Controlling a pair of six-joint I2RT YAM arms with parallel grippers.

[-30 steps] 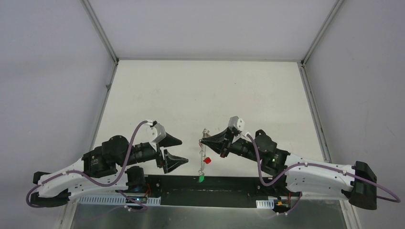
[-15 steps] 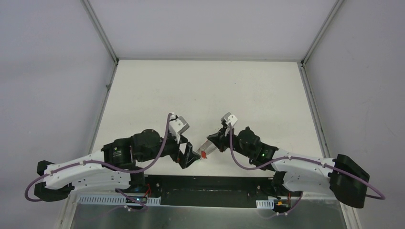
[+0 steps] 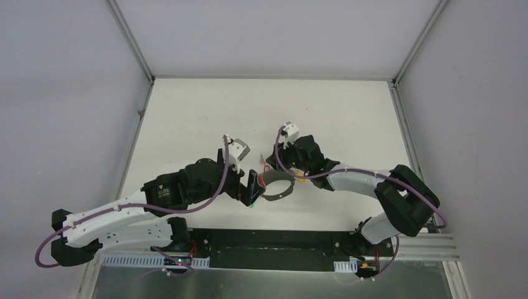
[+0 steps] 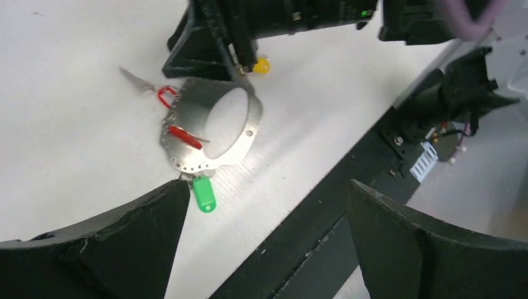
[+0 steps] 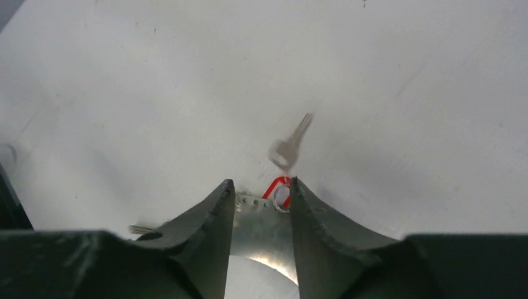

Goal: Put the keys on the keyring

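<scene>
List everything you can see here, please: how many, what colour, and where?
keyring: one, silvery, above the table between both arms.
key: one clearly seen, silver, on a red loop at the keyring's edge.
yellow tag: one, beside the right fingers.
green tag: one, at the keyring's rim.
red tag: one, lying on the keyring.
table: one, white.
rail: one, black, along the table's near edge.
left arm, right arm: two, black and white, with purple cables.
left fingers: black, wide apart, near the green tag.
right fingers: black, slightly parted over the keyring's edge.
</scene>
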